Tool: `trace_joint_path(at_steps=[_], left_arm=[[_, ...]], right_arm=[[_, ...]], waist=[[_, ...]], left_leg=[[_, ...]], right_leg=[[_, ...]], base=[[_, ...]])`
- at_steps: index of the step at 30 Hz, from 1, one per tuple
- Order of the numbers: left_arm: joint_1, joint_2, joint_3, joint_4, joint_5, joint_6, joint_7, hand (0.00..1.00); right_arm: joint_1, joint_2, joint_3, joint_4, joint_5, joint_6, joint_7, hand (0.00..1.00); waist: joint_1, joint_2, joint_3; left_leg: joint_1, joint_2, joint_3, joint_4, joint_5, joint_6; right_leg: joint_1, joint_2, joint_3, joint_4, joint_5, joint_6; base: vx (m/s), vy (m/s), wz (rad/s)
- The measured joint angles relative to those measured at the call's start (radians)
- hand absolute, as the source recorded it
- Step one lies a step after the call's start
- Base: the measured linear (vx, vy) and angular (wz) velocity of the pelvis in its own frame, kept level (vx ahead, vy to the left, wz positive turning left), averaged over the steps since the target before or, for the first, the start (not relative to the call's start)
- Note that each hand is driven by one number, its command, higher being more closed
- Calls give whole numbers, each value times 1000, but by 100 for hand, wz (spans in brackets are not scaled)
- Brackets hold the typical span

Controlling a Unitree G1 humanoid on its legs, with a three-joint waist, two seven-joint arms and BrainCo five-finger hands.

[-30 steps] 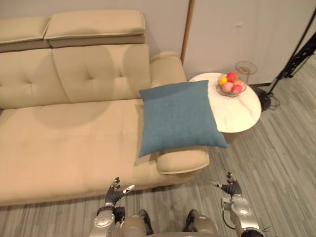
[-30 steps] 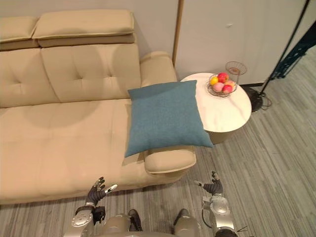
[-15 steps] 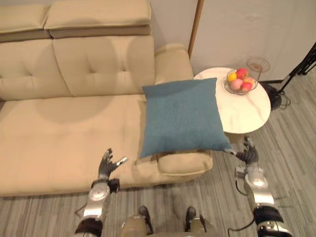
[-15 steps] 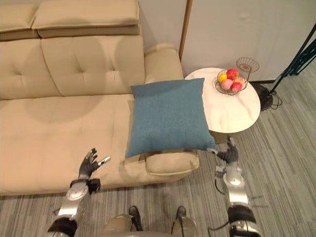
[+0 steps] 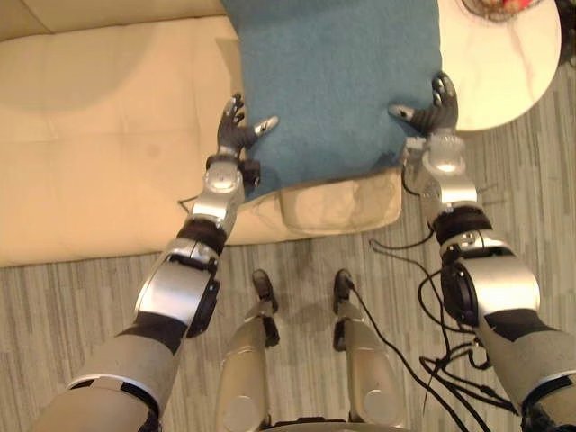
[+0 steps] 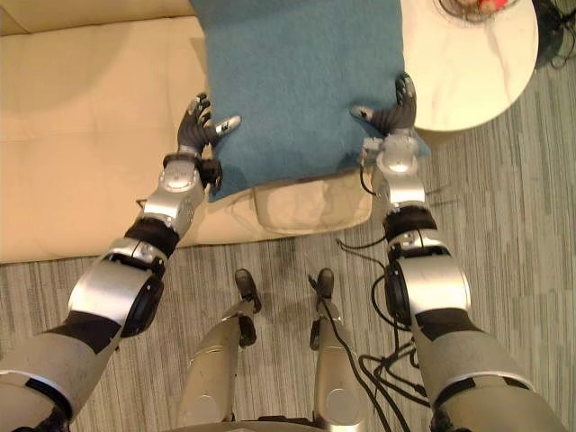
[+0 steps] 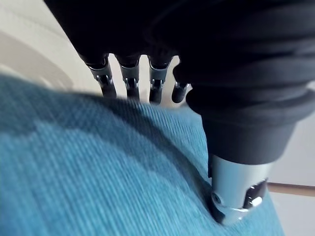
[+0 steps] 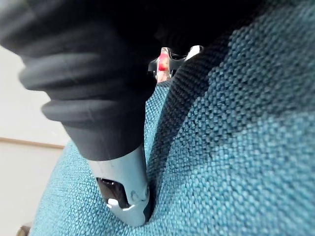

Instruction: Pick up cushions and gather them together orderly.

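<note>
A teal square cushion (image 5: 333, 81) lies across the beige sofa's armrest (image 5: 342, 202) and seat edge. My left hand (image 5: 236, 135) is at the cushion's left edge, with straight fingers and the thumb reaching over the fabric. My right hand (image 5: 438, 106) is at the cushion's lower right corner, fingers straight up and thumb pointing inward over the cloth. In the left wrist view the fingers (image 7: 130, 81) stand behind the cushion's (image 7: 98, 172) edge and the thumb rests on the cloth. In the right wrist view the thumb (image 8: 123, 187) presses into the cushion (image 8: 236, 147). Both hands are open.
The beige sofa seat (image 5: 108, 135) stretches to the left of the cushion. A round white side table (image 5: 504, 63) stands to the right, close to my right hand, with a fruit bowl (image 5: 495, 7) at its far edge. Grey striped floor lies in front.
The camera has tipped down and moved closer. Both arms have reached forward from near the body, and the hands now flank the cushion's left and right edges.
</note>
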Motion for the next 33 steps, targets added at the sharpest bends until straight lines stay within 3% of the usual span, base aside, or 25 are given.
trace_joint_path(at_steps=[4, 11, 15, 21, 24, 26, 29, 33], left_arm=[[-16, 42, 10, -31, -64, -4, 22, 100], [34, 92, 9, -195, -163, -6, 45, 100], [181, 111, 9, -378, -163, -7, 55, 100], [502, 98, 9, -696, -71, -17, 90, 100], [691, 71, 13, -852, -34, -20, 102, 100], [837, 28, 20, -957, -15, -25, 109, 100], [1066, -29, 20, -1071, 5, -44, 109, 100], [1244, -35, 20, -1160, 12, -70, 108, 100]], right_arm=[[-10, -2, 58, -54, 58, -10, 0, 100], [119, -6, 155, -345, 86, -34, -6, 100], [317, -7, 220, -537, 83, -45, -6, 100], [644, -5, 280, -846, 39, -51, -3, 100], [796, -1, 294, -1011, 16, -51, 8, 100], [886, 3, 319, -1092, -11, -61, 24, 100], [1023, 24, 352, -1191, -45, -88, 68, 100], [1089, 60, 374, -1232, -109, -114, 116, 100]], waist=[[4, 1, 12], [8, 0, 26], [3, 0, 26], [2, 2, 25], [5, 4, 22], [4, 12, -10], [12, 24, -107], [37, 24, -178]], left_leg=[[-18, 6, 12, -36, 38, -17], [25, 32, 29, -111, 87, -51], [111, 35, 35, -137, 87, -54], [200, 32, -18, -145, 78, -66], [260, 19, -57, -170, 81, -68], [296, 11, -75, -212, 91, -77], [340, -1, -98, -267, 109, -81], [376, -10, -94, -266, 115, -73]], right_leg=[[-44, 19, 27, -3, 7, 4], [-45, 49, 41, -3, 17, -8], [24, 58, 54, -4, 17, -8], [138, 61, 34, -30, 11, -6], [213, 55, -1, -38, -22, -5], [244, 52, -20, -37, -37, 1], [278, 45, -45, -37, -60, 6], [309, 37, -39, -37, -61, 7]], base=[[-126, -29, -14], [-22, -68, -11], [83, -50, -8], [54, -34, 14], [-3, -15, 41], [-2, 12, 37], [66, 28, 24], [53, 42, 0]])
